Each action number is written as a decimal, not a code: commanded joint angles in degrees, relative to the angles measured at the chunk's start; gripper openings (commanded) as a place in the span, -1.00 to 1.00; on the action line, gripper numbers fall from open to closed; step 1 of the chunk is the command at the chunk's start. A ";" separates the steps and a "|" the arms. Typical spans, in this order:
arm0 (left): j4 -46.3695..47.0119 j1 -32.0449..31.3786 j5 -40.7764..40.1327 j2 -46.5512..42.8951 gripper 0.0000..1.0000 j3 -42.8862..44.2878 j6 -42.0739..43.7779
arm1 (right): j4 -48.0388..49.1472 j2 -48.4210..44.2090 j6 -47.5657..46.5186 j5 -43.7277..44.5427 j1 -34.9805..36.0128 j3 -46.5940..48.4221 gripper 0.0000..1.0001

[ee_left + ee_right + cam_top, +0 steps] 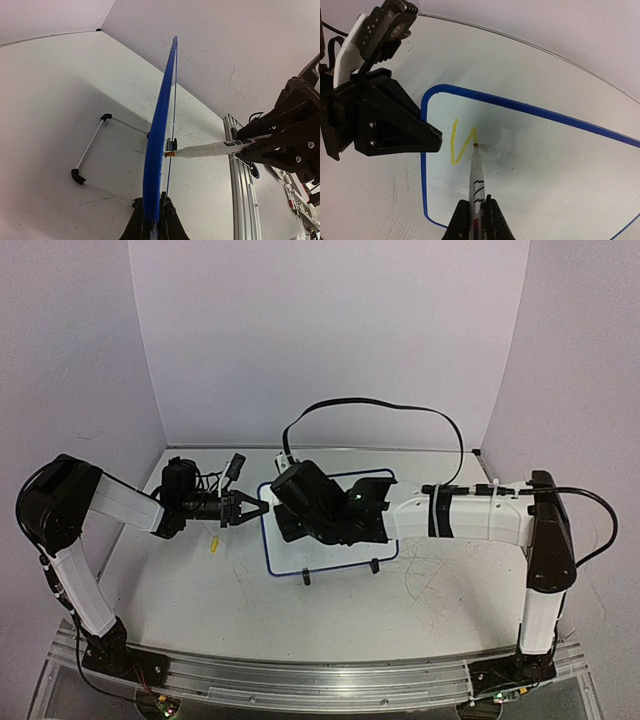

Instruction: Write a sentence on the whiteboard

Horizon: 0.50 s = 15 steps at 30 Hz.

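Mid-counter, right gripper (475, 210) clamps the marker (477, 175) on the whiteboard (545, 160), sentence (453, 147) barely one letter in; left gripper (152, 212) pinches the whiteboard's edge. Next up, I'd guess: steady strokes rightward.

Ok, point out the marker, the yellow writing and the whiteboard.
marker (477, 170): right wrist view, on its white barrel.
yellow writing (454, 145): right wrist view, on the left stroke.
whiteboard (545, 160): right wrist view, on its bare white surface.

A robotics lab test cell: left arm (82, 590) and right arm (540, 615) bolted to an aluminium rail (320, 680), scuffed white tabletop (200, 600), 3 plain pale walls (330, 330).
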 commanded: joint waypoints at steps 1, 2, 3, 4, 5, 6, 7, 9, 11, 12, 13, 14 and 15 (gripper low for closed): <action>-1.22 0.49 -1.96 0.10 -1.00 -1.28 2.66 | -1.01 -1.98 1.34 1.18 -0.45 -1.48 -1.00; -1.21 0.49 -1.96 0.09 -1.00 -1.24 2.67 | -1.02 -2.00 1.46 1.10 -0.33 -1.69 -1.00; -1.21 0.49 -1.96 0.08 -1.00 -1.22 2.63 | -1.02 -2.03 1.53 1.10 -0.25 -1.86 -1.00; -1.18 0.49 -1.99 0.08 -1.00 -1.21 2.61 | -1.02 -2.08 1.62 1.12 -0.19 -2.03 -1.00; -1.21 0.48 -2.01 0.11 -1.00 -1.22 2.65 | -1.02 -2.21 1.82 1.16 -0.14 -2.21 -1.00; -1.21 0.48 -2.04 0.15 -1.00 -1.23 2.68 | -1.02 -2.34 2.00 1.22 -0.11 -2.39 -1.00; -1.20 0.48 -2.07 0.17 -1.00 -1.24 2.68 | -1.02 -2.47 2.15 1.28 -0.10 -2.56 -1.00; -1.21 0.48 -2.10 0.24 -1.00 -1.24 2.68 | -1.02 -2.69 2.38 1.29 -0.02 -2.99 -1.00; -1.18 0.48 -2.01 0.25 -1.00 -1.25 2.68 | -1.05 -2.85 2.68 1.29 0.07 -3.31 -1.00; -1.17 0.49 -2.01 0.25 -1.00 -1.24 2.68 | -1.03 -2.92 2.81 1.23 0.08 -3.54 -1.00; -1.22 0.49 -1.95 0.31 -1.00 -1.23 2.66 | -1.04 -2.89 2.91 1.17 0.14 -3.64 -1.00; -1.22 0.49 -1.96 0.34 -1.00 -1.25 2.61 | -1.03 -2.88 2.97 1.12 0.19 -3.74 -1.00; -1.21 0.49 -1.98 0.30 -1.00 -1.26 2.62 | -1.06 -2.88 3.09 1.04 0.19 -3.83 -1.00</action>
